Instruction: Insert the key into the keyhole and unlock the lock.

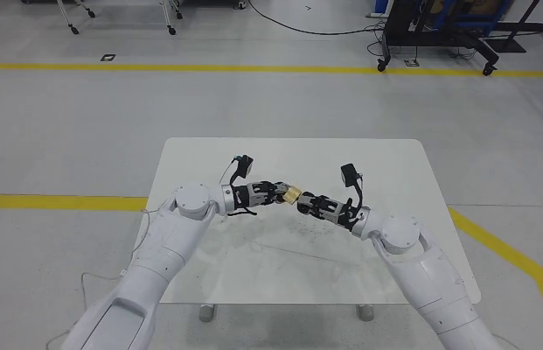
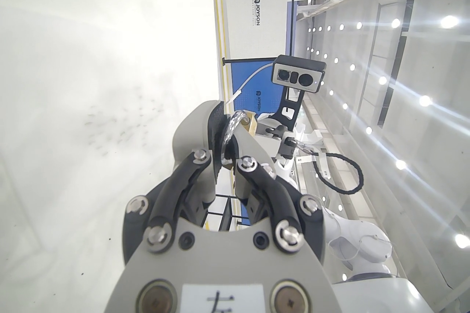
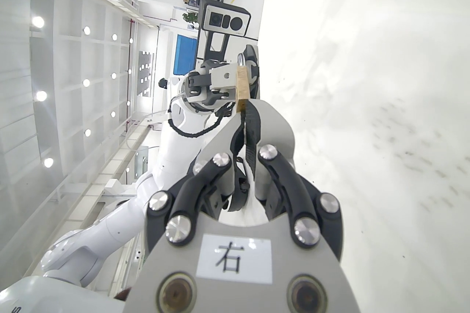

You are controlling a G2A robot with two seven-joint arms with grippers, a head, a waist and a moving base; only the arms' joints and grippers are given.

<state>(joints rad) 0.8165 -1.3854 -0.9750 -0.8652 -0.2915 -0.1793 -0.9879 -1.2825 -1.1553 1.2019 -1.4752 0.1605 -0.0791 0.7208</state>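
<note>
Left gripper [image 2: 227, 122] clamps the padlock [image 1: 291, 194] by its shackle [image 2: 224, 148] at top-view centre, brass body pointing straight at the right gripper [image 3: 246, 112], which is pinched shut with tips touching the far end, key probably hidden between them.

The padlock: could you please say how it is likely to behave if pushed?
Probably stiff and heavy for its size: the padlock has a brassy body and metal shackle. It might pivot or slip, since the left hand seems to pinch only the smooth shackle.
</note>
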